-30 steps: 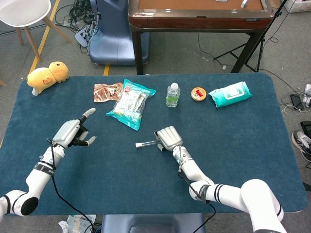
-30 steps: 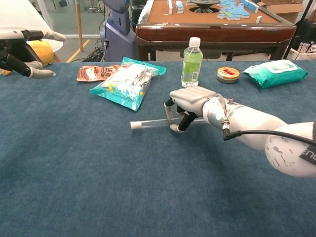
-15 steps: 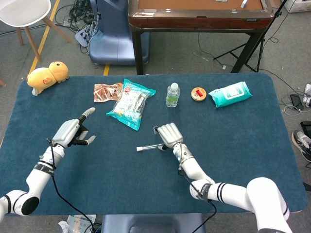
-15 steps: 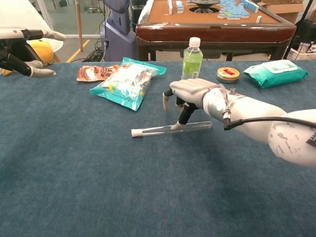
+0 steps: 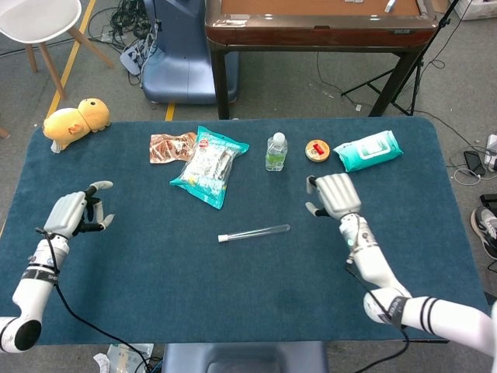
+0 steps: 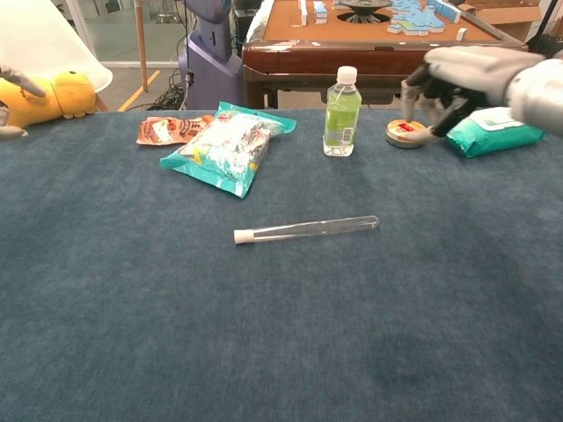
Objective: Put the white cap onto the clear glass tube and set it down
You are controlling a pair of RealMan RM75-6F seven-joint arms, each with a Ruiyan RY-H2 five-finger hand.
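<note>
A robot lab: floor cables [image 5: 128,19], a tripod [image 5: 388,85], blue-clothed table [image 5: 435,233] (mahjong table [image 5: 318,27] behind).

left hand [image 5: 71,214] raised at far left, empty, fingers loosely curled, right hand [image 5: 334,194] raised, empty, fingers apart

Yellow plush toy [image 5: 74,122], snack bags [image 5: 208,165], bottle [image 5: 276,151], tin [image 5: 317,150], wipes pack [image 5: 367,151].

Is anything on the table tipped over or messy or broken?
Nothing looks spilled or broken. The glass tube lies flat on its side on the blue table with its white cap on the end, and no hand is touching it. The water bottle stands upright, and the snack bags lie flat.
</note>
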